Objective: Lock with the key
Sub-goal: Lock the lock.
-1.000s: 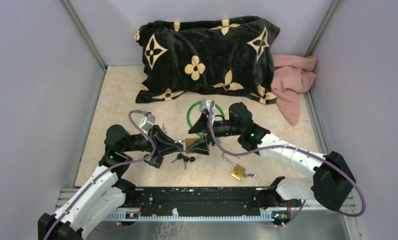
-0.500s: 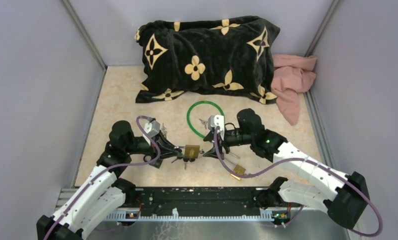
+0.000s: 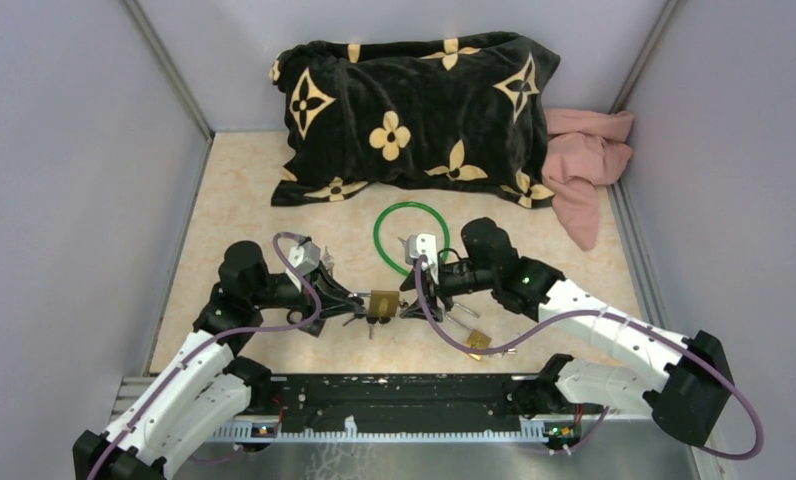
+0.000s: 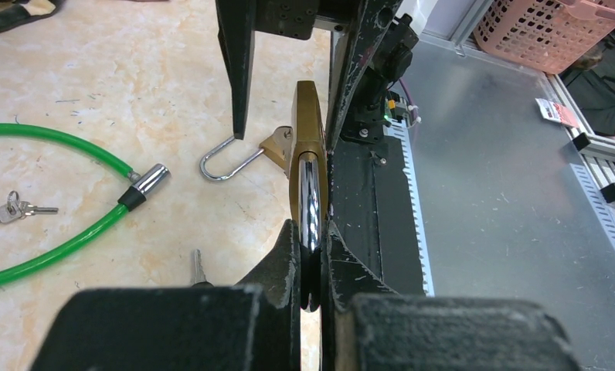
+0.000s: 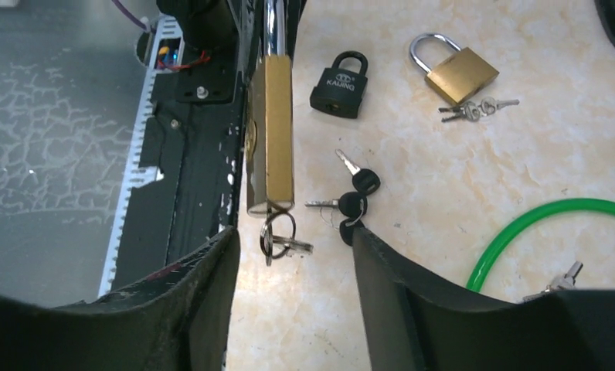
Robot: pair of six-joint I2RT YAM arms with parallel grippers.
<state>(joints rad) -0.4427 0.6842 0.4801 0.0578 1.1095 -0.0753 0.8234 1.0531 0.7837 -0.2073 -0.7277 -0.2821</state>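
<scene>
My left gripper [image 3: 359, 300] is shut on the steel shackle [image 4: 310, 202] of a brass padlock [image 3: 382, 300] and holds it edge-on above the table. In the right wrist view the padlock [image 5: 270, 131] has a key on a ring [image 5: 280, 236] hanging from its bottom end. My right gripper [image 5: 295, 232] is open, its fingers either side of that key ring without touching it. It faces the left gripper [image 4: 310, 263] across the padlock [image 4: 307, 147] and shows in the top view [image 3: 410, 303].
A second brass padlock [image 3: 477, 340] with keys lies at front right. Black-headed keys [image 5: 355, 193] lie under the held lock. A black padlock [image 5: 340, 83], a third brass padlock [image 5: 459, 73] and a green cable lock [image 3: 411, 232] lie nearby. A pillow [image 3: 414, 110] and pink cloth [image 3: 584, 160] lie behind.
The right gripper drew back to the right from the padlock, then moved left again up to its key end. The left gripper has kept hold of the padlock, shifting slightly.
</scene>
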